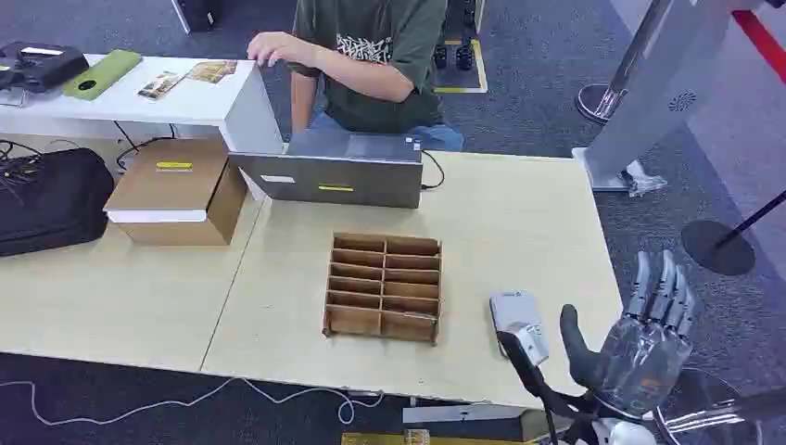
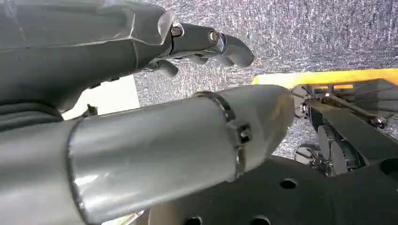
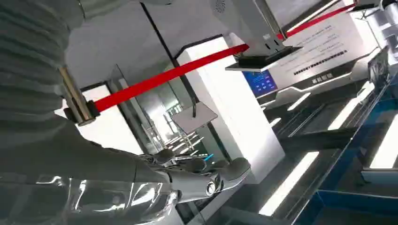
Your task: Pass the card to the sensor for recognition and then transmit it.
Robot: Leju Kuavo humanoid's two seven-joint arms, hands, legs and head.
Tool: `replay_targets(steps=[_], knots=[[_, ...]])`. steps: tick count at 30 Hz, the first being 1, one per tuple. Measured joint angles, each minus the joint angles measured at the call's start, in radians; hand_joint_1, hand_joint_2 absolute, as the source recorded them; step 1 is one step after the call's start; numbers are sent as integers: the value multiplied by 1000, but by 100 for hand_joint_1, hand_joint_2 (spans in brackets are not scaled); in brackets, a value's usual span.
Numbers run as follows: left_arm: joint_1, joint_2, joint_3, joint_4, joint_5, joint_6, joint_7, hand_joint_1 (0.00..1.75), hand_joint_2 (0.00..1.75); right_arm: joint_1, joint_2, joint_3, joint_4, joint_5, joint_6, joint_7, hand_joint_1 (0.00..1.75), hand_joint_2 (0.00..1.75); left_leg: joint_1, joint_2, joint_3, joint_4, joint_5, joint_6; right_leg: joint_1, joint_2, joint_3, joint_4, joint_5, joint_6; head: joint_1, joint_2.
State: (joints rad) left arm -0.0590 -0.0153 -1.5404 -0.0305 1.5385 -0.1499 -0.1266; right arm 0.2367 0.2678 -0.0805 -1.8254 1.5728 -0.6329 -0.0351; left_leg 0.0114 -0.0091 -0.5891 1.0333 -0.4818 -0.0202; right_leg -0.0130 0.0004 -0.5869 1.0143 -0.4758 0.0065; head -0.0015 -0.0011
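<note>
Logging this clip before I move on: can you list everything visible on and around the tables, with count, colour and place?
Wooden divider tray: one, brown, middle of the light wood table.
Scanner-like device: one, white-grey, near table edge beside the right hand.
Laptop: one, grey, far edge, in front of the person.
Cardboard box: one, brown, left of the laptop.
Black bag: one, far left.
White desk: one, behind, carrying a green case and printed cards.
Person: one, green shirt, seated behind laptop.
Right hand: silver-grey, raised, fingers apart, holding nothing.
Left hand: grey, hanging over carpet, holding nothing.
</note>
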Motion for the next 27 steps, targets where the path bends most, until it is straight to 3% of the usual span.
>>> replay_targets(steps=[27], knots=[[1, 0, 0, 0, 17, 4, -2, 0, 0, -1, -1, 0, 5, 0, 11, -3, 0, 175, 0, 0, 0, 0, 0, 0, 0, 0, 0, 0, 0, 0, 0, 0]])
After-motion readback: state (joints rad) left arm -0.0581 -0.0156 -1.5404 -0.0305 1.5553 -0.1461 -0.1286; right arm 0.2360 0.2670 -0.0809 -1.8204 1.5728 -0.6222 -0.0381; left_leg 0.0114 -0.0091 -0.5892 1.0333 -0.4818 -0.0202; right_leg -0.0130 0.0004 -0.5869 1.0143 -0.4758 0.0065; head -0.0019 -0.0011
